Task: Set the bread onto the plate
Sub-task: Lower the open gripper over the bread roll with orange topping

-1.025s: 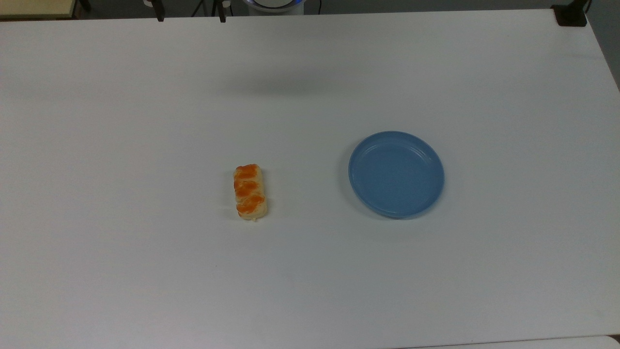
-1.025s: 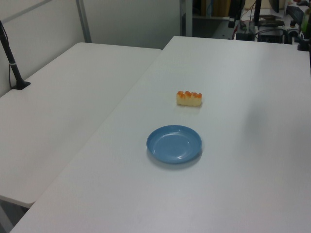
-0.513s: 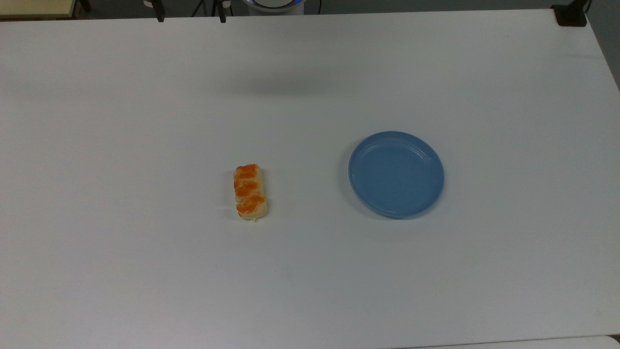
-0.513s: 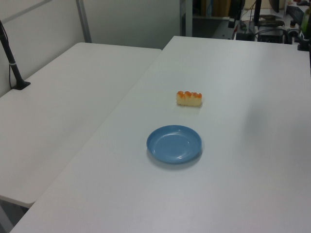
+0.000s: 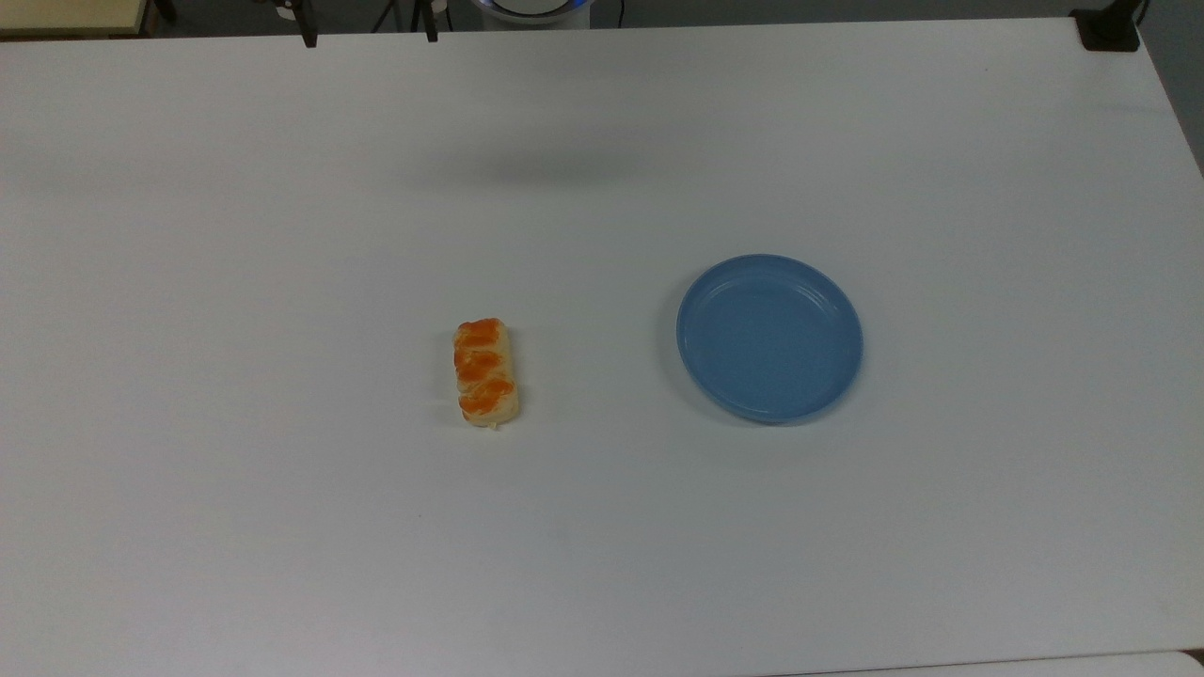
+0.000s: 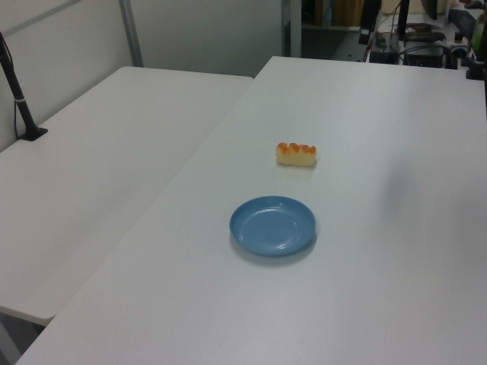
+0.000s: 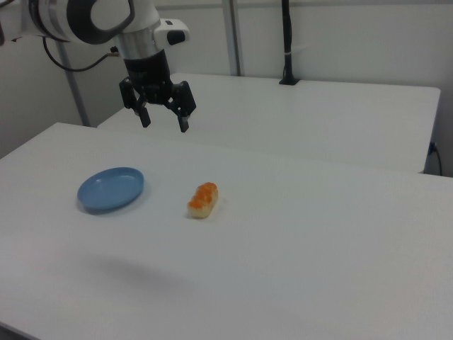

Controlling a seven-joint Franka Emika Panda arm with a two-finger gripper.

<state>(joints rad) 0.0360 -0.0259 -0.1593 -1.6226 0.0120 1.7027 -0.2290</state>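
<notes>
The bread [image 5: 485, 372] is a small pale-yellow bun with orange-brown patches, lying on the white table left of the plate in the top view. It also appears as the bread [image 6: 296, 154] and the bread [image 7: 203, 200]. The light-blue round plate [image 5: 769, 338] sits empty on the table, seen too as the plate [image 6: 273, 226] and the plate [image 7: 111, 188]. In the right view my gripper [image 7: 164, 121] hangs high above the table, up and left of the bread, open with nothing between its fingers.
A second white table [image 6: 99, 167] adjoins on the left view's left, with a black stand [image 6: 19, 99] on it. A black clamp [image 5: 1108, 28] sits at the top view's upper right corner. Cluttered equipment [image 6: 426, 38] lies beyond the far edge.
</notes>
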